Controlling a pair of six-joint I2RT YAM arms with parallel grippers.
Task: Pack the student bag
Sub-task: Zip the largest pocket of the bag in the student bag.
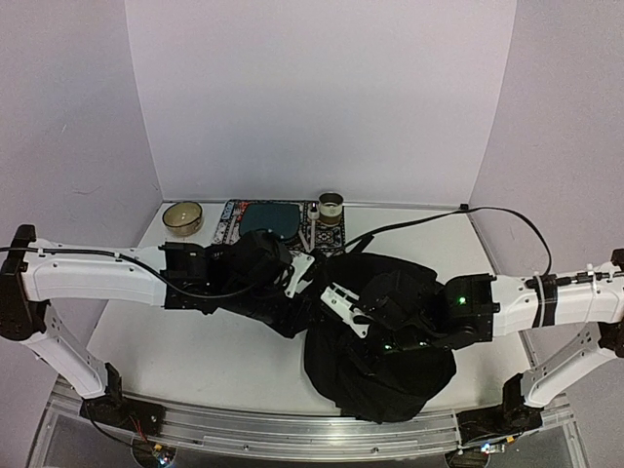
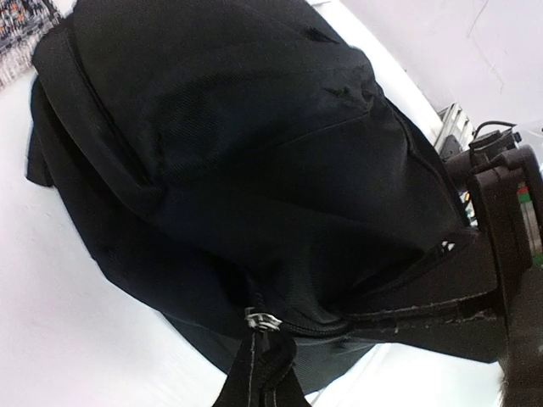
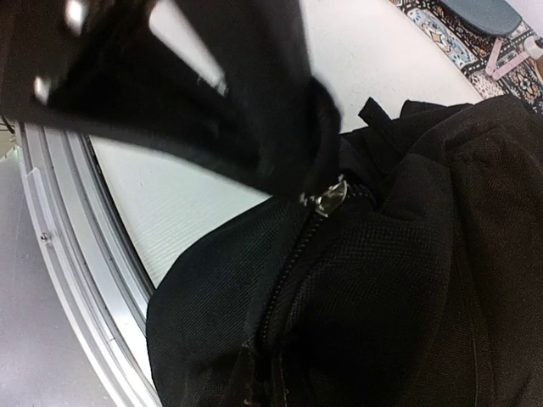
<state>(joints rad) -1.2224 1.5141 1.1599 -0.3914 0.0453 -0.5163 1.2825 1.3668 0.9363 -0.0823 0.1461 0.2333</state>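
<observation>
The student bag [image 1: 390,375], a big soft black backpack, lies slumped right of the middle of the table between both arms. It fills the left wrist view [image 2: 237,153] and the right wrist view [image 3: 407,297]. My left gripper [image 1: 295,276] comes in from the left and is shut on the black pull strap [image 2: 254,373] that hangs from a silver zipper slider [image 2: 263,320]. Its blurred fingers [image 3: 246,127] reach that slider [image 3: 327,199] in the right wrist view. My right gripper [image 1: 343,300] is shut, pinching bag fabric beside the zipper [image 3: 293,271]; its fingertips are hidden.
At the back stand a beige bowl [image 1: 182,216], a dark teal pad on a patterned mat [image 1: 268,219], a small white bottle [image 1: 313,212] and a small cup [image 1: 331,207]. A black cable [image 1: 439,219] crosses the back right. A metal rail [image 3: 68,280] runs along the near edge.
</observation>
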